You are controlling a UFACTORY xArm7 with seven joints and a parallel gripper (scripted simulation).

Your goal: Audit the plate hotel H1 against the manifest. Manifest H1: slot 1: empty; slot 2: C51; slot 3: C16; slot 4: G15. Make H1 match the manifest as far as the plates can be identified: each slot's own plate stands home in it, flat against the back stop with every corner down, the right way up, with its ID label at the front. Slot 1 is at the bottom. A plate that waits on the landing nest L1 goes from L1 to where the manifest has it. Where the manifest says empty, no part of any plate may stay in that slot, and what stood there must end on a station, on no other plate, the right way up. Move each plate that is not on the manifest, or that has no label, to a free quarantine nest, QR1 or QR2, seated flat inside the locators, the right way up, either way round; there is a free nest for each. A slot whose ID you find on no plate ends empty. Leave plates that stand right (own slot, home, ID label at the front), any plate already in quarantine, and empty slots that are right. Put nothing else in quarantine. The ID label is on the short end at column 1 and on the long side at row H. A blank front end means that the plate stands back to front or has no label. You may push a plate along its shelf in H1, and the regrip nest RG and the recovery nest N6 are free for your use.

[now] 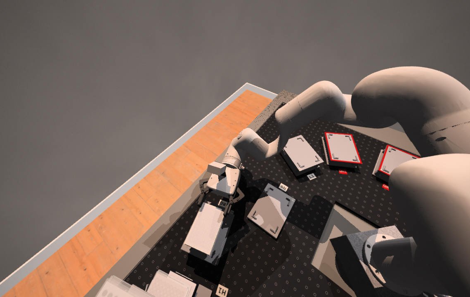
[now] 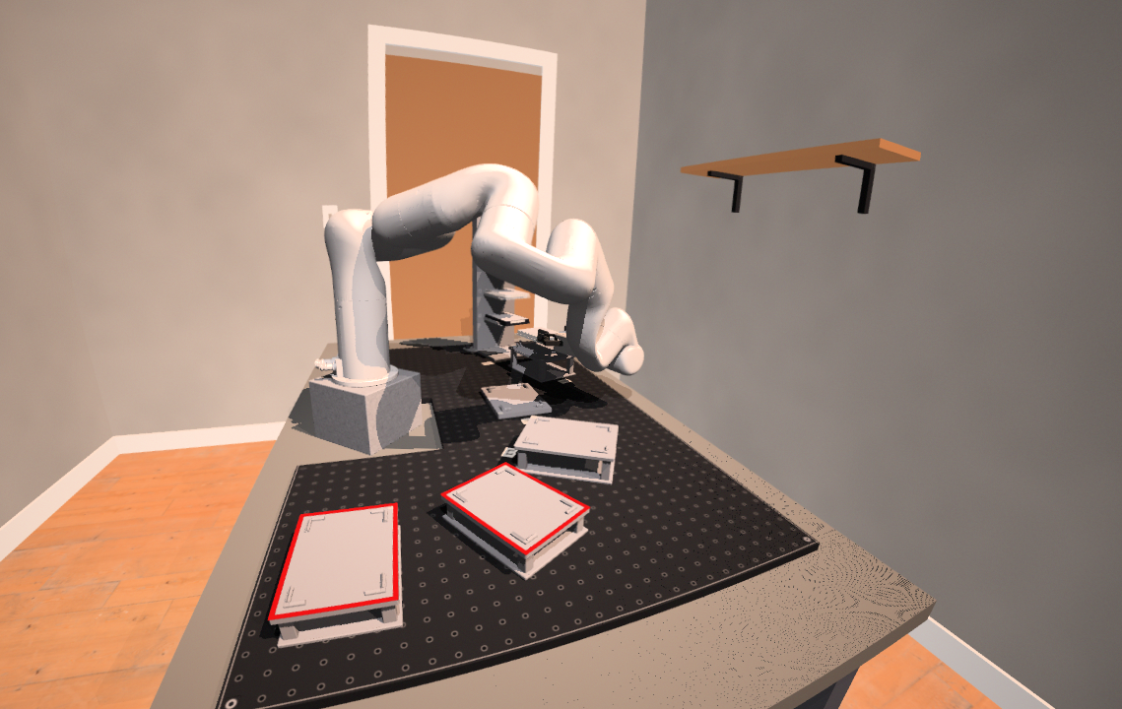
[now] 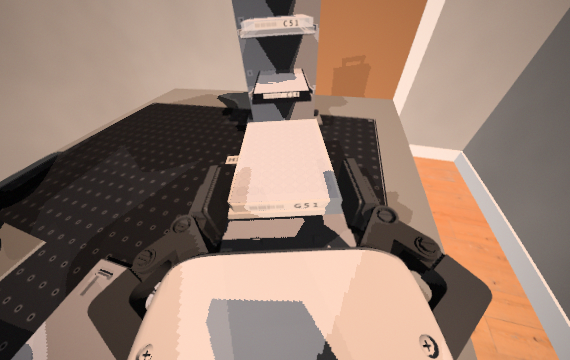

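Note:
My gripper (image 1: 216,204) (image 3: 283,176) (image 2: 544,359) is shut on the long sides of a white well plate (image 1: 206,226) (image 3: 281,162). The plate lies level, right way up, and the label on the short end facing the wrist camera reads G51. It hangs low over the dark regrip nest RG (image 1: 215,255); I cannot tell whether it touches. Beyond it stands the hotel H1 (image 3: 265,55) (image 2: 493,303). An upper shelf holds a plate labelled C51 (image 3: 275,23). A lower shelf holds another plate (image 3: 281,85) whose front label is too blurred to read.
The recovery nest N6 (image 1: 271,209) (image 2: 514,398) lies left of the gripper. Farther on are a plain nest (image 1: 301,153) (image 2: 566,438) and two red-edged quarantine nests (image 1: 341,147) (image 1: 395,160) (image 2: 514,504) (image 2: 340,550), none holding a plate. The table's edge runs close on the gripper's right.

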